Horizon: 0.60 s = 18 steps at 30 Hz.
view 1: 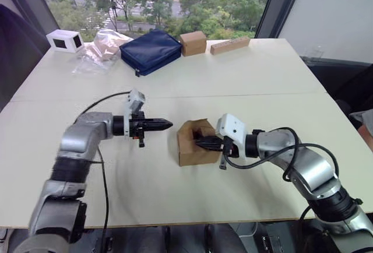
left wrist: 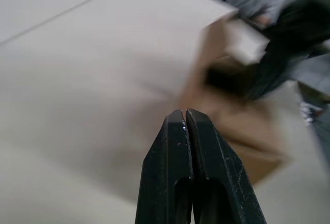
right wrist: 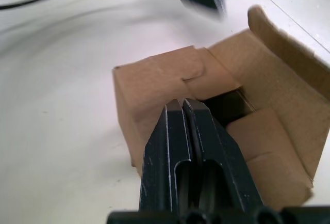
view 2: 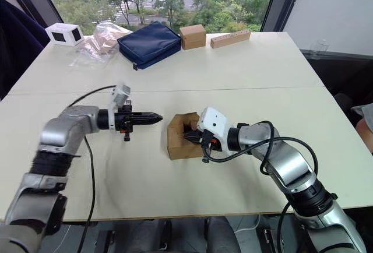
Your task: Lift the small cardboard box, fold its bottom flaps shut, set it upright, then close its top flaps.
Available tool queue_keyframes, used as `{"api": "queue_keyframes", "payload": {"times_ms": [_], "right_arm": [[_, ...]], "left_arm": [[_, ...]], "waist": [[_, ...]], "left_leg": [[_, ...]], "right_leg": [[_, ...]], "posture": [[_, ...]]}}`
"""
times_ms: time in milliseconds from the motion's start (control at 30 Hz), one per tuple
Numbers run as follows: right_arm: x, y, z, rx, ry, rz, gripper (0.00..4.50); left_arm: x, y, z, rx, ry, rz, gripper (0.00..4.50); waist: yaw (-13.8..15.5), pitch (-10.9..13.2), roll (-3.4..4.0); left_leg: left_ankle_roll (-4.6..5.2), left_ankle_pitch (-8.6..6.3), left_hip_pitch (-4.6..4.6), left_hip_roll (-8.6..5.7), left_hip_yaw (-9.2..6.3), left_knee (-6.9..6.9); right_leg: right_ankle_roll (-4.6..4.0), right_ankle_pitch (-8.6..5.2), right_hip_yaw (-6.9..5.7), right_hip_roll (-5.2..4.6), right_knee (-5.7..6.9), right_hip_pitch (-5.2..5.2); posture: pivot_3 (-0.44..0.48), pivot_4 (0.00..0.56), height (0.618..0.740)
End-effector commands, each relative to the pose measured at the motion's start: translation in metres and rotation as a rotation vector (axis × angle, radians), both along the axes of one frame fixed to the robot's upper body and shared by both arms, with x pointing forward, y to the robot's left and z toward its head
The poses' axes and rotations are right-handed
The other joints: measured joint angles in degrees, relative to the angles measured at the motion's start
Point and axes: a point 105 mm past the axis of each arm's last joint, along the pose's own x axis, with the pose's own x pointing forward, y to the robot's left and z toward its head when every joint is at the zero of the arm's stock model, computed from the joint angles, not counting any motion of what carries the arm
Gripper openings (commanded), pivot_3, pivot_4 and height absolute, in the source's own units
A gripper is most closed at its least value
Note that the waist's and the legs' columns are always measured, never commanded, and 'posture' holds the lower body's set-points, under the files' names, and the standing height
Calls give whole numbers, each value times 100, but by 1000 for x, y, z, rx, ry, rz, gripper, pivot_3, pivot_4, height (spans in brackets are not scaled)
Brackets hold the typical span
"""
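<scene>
Small cardboard box [view 1: 194, 143] resting mid-table, top flaps part open. Right gripper [view 1: 202, 143] pressed together, tips poking in over its top flaps (nearer arm). Left gripper [view 1: 165, 125] also pressed together, just beside box, pointing toward it.

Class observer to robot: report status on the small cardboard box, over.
Both grippers shut, empty. Right gripper pressing on the small cardboard box flaps; left gripper just beside it. Box on table, flaps partly open. Nothing blocking.

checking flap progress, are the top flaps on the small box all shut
No, the small box still gapes open, with one flap standing up and a dark gap beside the right end effector.
</scene>
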Motion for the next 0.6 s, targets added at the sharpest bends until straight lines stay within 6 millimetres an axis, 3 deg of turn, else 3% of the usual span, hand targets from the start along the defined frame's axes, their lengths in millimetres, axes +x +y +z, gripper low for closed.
{"api": "queue_keyframes", "payload": {"times_ms": [33, 233, 600], "right_arm": [[1, 3, 13, 34, -48, 17, 0], [3, 4, 14, 63, -36, 17, 0], [1, 3, 21, 77, -48, 12, 0]], "left_arm": [[-26, -11, 1, 0, 17, -60, 49], [-28, -20, -18, 5, 62, -14, 49], [-26, -31, -32, 4, 94, -27, 49]], "waist": [[-10, -2, 3], [-2, -1, 2], [-10, -1, 2]], "left_leg": [[-1, 1, 3, -2, -1, 0], [0, 0, 9, -2, -1, 0], [0, 0, 9, -2, 0, -1]], "right_leg": [[0, 0, -2, -2, 0, 4], [0, 0, -2, 0, -1, 10], [-1, 0, -2, 2, -2, 10]], "posture": [[0, 150, 740], [0, 150, 740], [0, 150, 740]]}}
